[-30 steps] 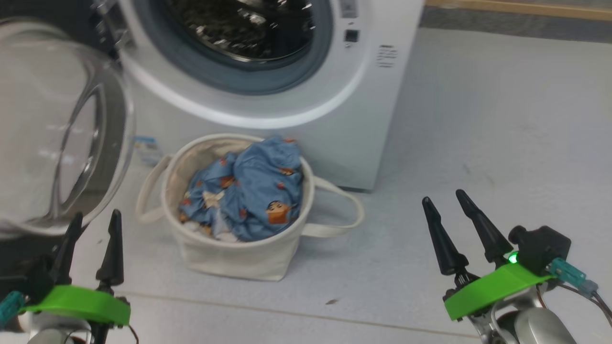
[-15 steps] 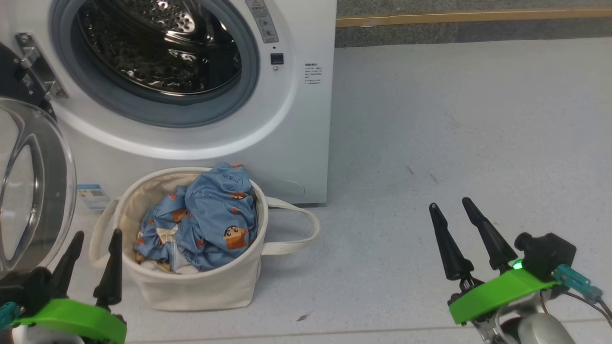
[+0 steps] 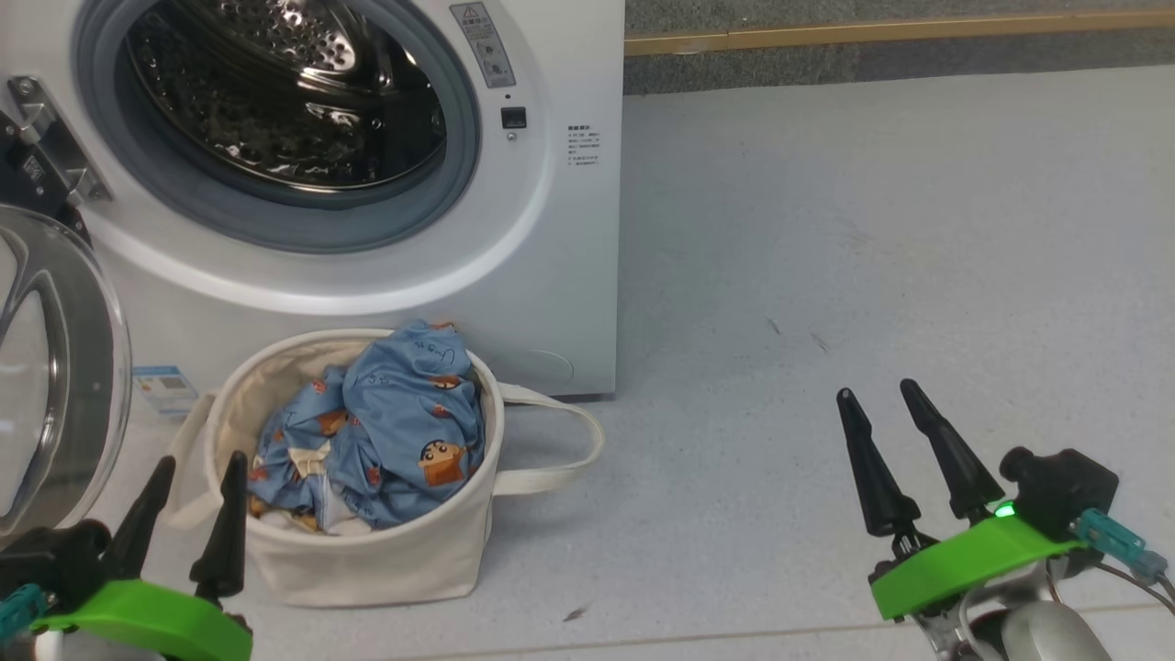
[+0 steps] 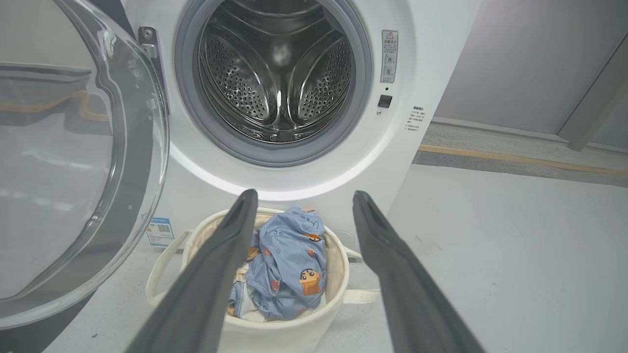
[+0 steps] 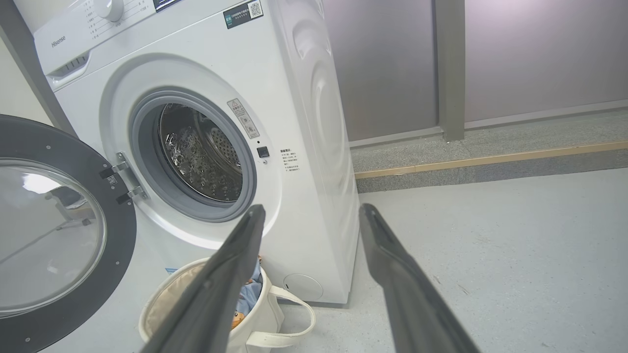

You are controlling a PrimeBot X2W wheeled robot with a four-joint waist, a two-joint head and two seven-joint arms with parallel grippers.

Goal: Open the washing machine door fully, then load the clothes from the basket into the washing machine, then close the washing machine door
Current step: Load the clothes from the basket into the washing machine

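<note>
The washing machine (image 3: 551, 275) stands at the upper left with its steel drum mouth (image 3: 275, 101) uncovered. Its door (image 3: 55, 367) is swung out to the left, glass bowl facing me. In front of the machine sits the basket (image 3: 367, 560), with the light-blue printed clothes (image 3: 404, 413) piled inside. My left gripper (image 3: 202, 464) is open just left of the basket, near the door's rim. My right gripper (image 3: 877, 393) is open over bare floor, far to the basket's right. The left wrist view looks between the open left gripper (image 4: 304, 194) at the clothes (image 4: 289, 264) and the door (image 4: 73, 171).
A blue label sticker (image 3: 156, 387) sits low on the machine's front. Pale grey floor (image 3: 872, 229) stretches to the right. A raised kerb with a yellow strip (image 3: 872, 32) runs along the back. A grey post (image 5: 449, 68) and wall panels stand behind the machine.
The head camera has swung, so the machine and basket sit further left and lower in the picture. Both grippers stay open and hold about the same pose.
</note>
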